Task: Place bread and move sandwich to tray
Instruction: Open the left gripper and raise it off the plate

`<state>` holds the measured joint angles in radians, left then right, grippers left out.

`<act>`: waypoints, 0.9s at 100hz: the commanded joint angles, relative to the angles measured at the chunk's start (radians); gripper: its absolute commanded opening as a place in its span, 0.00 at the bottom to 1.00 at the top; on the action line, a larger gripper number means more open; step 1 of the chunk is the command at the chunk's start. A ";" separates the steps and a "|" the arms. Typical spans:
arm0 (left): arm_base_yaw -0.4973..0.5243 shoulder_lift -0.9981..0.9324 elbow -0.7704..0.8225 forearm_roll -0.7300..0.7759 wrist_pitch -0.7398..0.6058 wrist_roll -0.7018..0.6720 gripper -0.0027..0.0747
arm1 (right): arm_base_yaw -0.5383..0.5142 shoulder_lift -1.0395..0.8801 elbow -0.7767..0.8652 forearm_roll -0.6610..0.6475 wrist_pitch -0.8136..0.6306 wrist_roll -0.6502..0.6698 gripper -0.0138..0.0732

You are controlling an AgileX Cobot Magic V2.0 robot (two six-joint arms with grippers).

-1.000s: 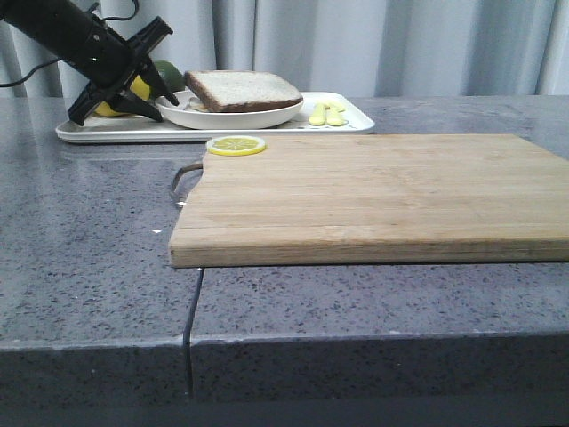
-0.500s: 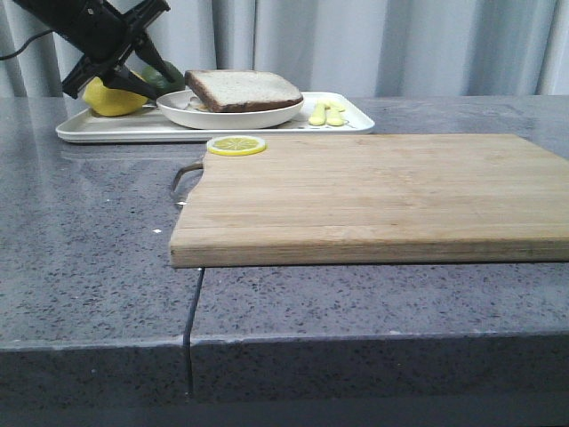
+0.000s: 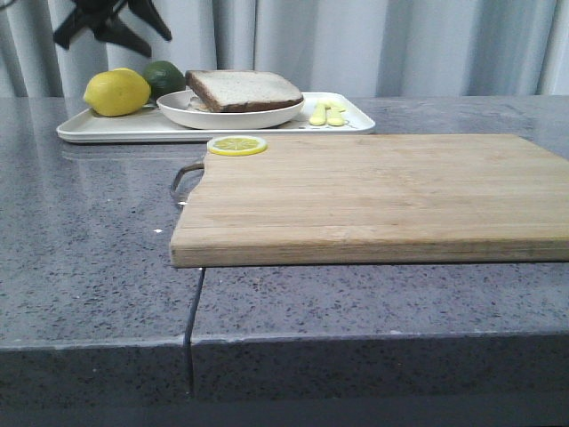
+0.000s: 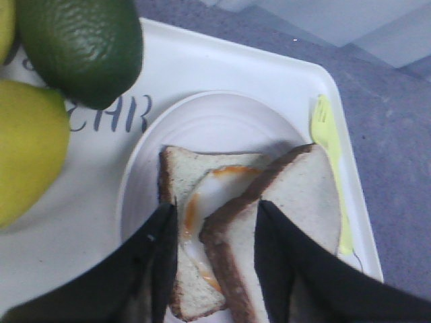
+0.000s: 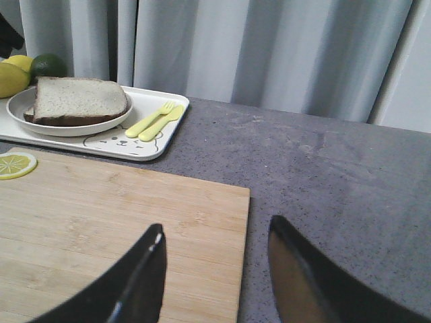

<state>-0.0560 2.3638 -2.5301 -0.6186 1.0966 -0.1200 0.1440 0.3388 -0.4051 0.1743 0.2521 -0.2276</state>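
- We are judging the task as all but done: the sandwich (image 3: 240, 96) is sitting on its plate on the tray (image 3: 133, 132), and the bread (image 4: 286, 222) is lying askew on top of the egg
- We are seeing the left gripper (image 3: 111, 22) hanging high above the tray in the front view, jaws spread and holding nothing
- The right gripper (image 5: 215, 269) is hovering over the wooden board (image 5: 121, 215), jaws apart, empty
- Next, we are expecting only a retreat clear of the lemon (image 3: 117, 92) and avocado (image 3: 164, 76)
- Only the left wrist view is showing us the egg (image 4: 209, 202); from the front the top slice is hiding it
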 commanded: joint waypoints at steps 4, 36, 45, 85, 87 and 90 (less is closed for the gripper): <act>-0.001 -0.077 -0.147 -0.023 0.046 -0.009 0.36 | -0.004 0.008 -0.026 -0.008 -0.079 0.000 0.58; -0.001 -0.106 -0.374 0.025 0.186 -0.009 0.35 | -0.004 0.008 -0.026 -0.008 -0.079 0.000 0.58; -0.008 -0.138 -0.374 0.057 0.186 -0.009 0.34 | -0.004 0.008 -0.026 -0.008 -0.079 0.000 0.58; -0.082 -0.362 -0.268 0.366 0.186 0.004 0.33 | -0.004 0.008 -0.026 -0.015 -0.079 0.000 0.58; -0.088 -0.378 -0.246 0.383 0.186 0.014 0.33 | -0.004 0.008 -0.026 -0.015 -0.079 0.000 0.58; -0.101 -0.407 -0.204 0.404 0.186 0.029 0.33 | -0.004 0.008 -0.026 -0.016 -0.079 0.000 0.58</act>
<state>-0.1247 2.0740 -2.7922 -0.2726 1.2734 -0.1156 0.1440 0.3388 -0.4051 0.1684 0.2521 -0.2276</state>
